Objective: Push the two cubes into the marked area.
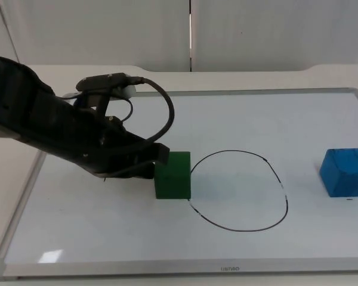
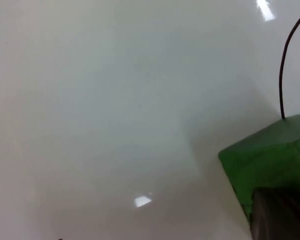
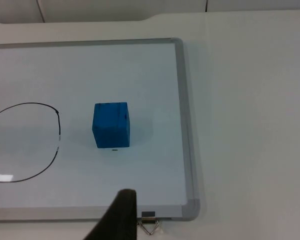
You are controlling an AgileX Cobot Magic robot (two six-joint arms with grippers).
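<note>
Pushing the green cube (image 1: 173, 174) is the step in hand: the left claw (image 1: 157, 161) sits low on the whiteboard (image 1: 107, 238), pressed against the cube's left face, and the cube's right edge touches the black drawn loop (image 1: 241, 190) that marks the target. Whether the claw's tips are apart or together I cannot tell; a dark tip (image 2: 280, 215) rests against the cube in the left wrist view. To do this well, the push should stay flat and centred on the face, aimed straight at the middle of the loop, so the cube slides rather than turns or tips. A slow, steady stroke looks best on this slick surface, stopping once the whole cube is inside the line.

The blue cube (image 1: 345, 172) stands well apart on the far right, outside the loop and near the board's right frame (image 3: 182, 125). The right claw (image 3: 121, 215) waits off the board's near right corner, beside the blue cube; its state I cannot tell either. Open board lies between the blue cube and the loop, giving a free path leftward. The raised frame leaves little room behind that cube, so the right claw probably needs to drop in carefully between frame and cube.
</note>
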